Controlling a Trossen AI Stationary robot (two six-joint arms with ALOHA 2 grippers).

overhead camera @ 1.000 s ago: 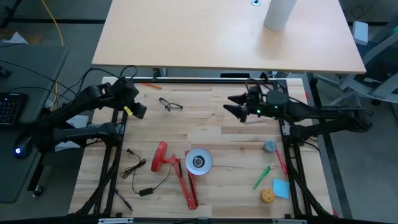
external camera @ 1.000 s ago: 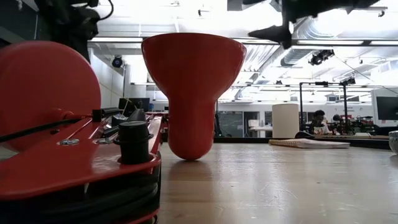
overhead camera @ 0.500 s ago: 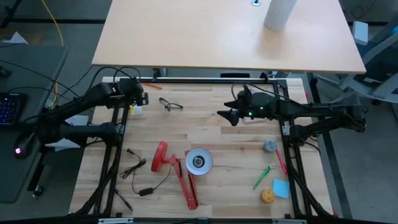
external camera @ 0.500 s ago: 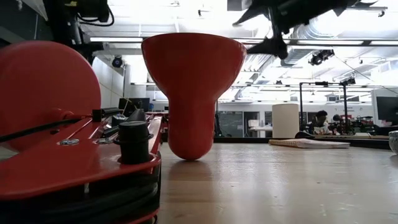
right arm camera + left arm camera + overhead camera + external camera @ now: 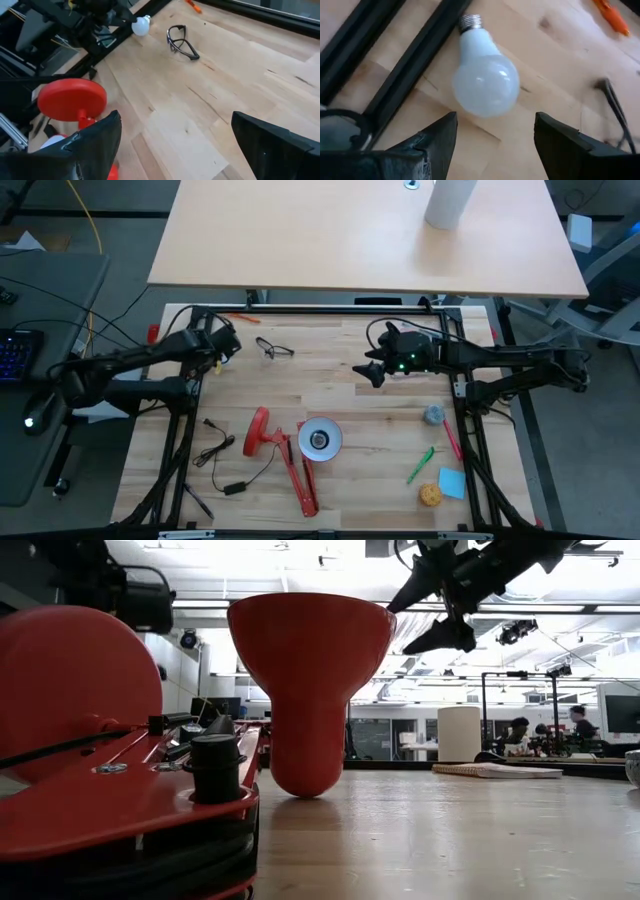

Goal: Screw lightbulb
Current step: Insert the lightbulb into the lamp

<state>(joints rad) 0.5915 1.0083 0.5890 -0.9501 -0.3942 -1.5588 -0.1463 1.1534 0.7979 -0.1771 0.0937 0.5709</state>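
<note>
lightbulb (image 5: 485, 80) frosted white, pear-shaped, ribbed metal base | left gripper (image 5: 492, 145) jaws apart

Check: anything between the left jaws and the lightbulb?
Nothing. In the left wrist view, only bare wood separates the open left gripper from the lightbulb.

Red lamp (image 5: 285, 448) — table (image 5: 330, 395) centre — glasses (image 5: 274, 348) behind.

Bright overhead light, ceiling glare (low view); left wrist view blurry.
</note>
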